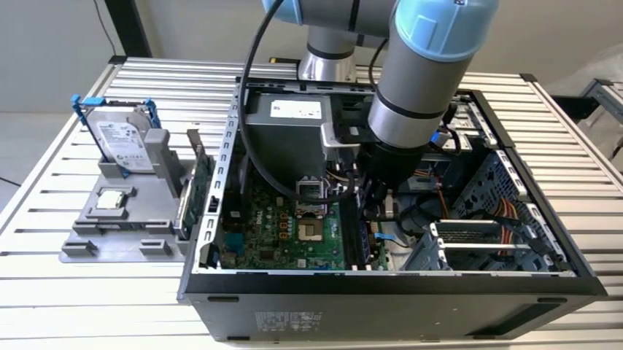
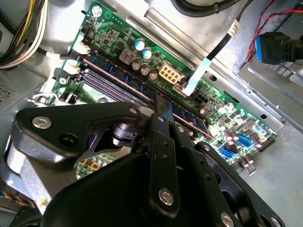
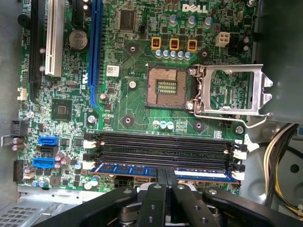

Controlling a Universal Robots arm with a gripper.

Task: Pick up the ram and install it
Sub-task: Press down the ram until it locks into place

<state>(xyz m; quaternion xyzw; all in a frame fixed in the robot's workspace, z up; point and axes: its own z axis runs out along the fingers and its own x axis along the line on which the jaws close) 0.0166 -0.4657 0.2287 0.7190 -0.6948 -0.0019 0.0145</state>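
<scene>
Fingers (image 3: pixel 165 176) of the gripper (image 3: pixel 166 182) are pressed together on the top edge of the ram (image 3: pixel 128 169), near its middle, in both wrist views. That ram (image 2: pixel 187 113) sits lengthwise in the outermost memory slot of the motherboard (image 3: pixel 137 109), beside three vacant slots (image 3: pixel 165 144). Exterior view: the arm (image 1: pixel 419 80) reaches down into the open computer case (image 1: pixel 389 295) on the table (image 1: pixel 78 321).

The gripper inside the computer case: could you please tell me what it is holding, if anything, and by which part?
The gripper is shut on the long, narrow blue-green ram stick, pinching its upper long edge near mid-length, with the stick sitting in the memory slot nearest the board's edge.
</scene>
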